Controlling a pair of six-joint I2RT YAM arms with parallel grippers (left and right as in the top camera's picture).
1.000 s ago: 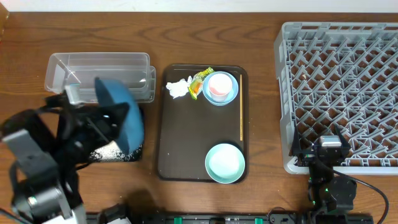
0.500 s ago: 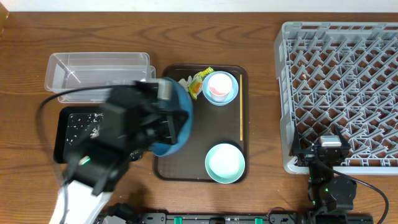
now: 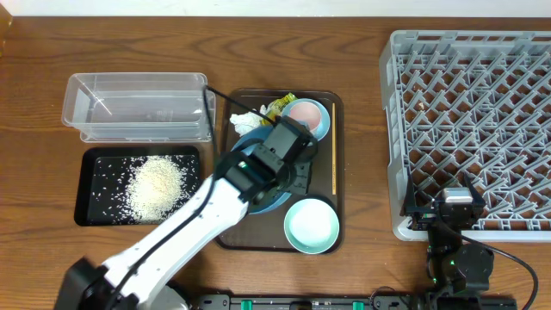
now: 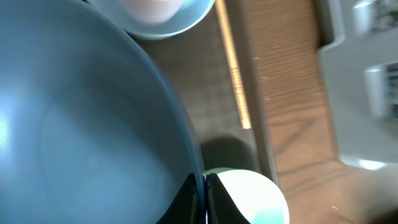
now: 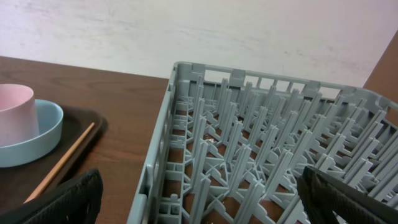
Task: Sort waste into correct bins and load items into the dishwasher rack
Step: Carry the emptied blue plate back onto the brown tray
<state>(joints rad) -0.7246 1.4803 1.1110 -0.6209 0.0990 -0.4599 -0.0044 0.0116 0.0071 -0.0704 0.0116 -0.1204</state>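
My left gripper [image 4: 203,202] is shut on the rim of the dark-blue dish [image 4: 81,124] and holds it over the brown serving tray [image 3: 258,234]; the dish also shows under the arm in the overhead view [image 3: 263,200]. White rice [image 3: 157,183] lies heaped in the black tray [image 3: 93,159]. The clear tub [image 3: 138,108] stands behind it. The tissue [image 3: 244,120] and the yellow-green wrapper [image 3: 277,107] lie at the tray's back. The pink cup [image 3: 300,112] stands in the light-blue bowl [image 3: 319,123]. The mint-green bowl [image 3: 311,226] is at the tray's front. My right gripper [image 5: 199,193] is open at the dishwasher rack's [image 3: 469,129] front-left corner.
A wooden chopstick [image 3: 334,164] lies along the serving tray's right edge. The rack's near wall [image 5: 158,155] and upright pegs stand right in front of the right gripper. The bare wooden table [image 3: 362,155] separates tray and rack.
My left arm has swung right with the blue dish, from over the black tray to over the serving tray. The rice now lies heaped in the black tray. The right arm has not moved.
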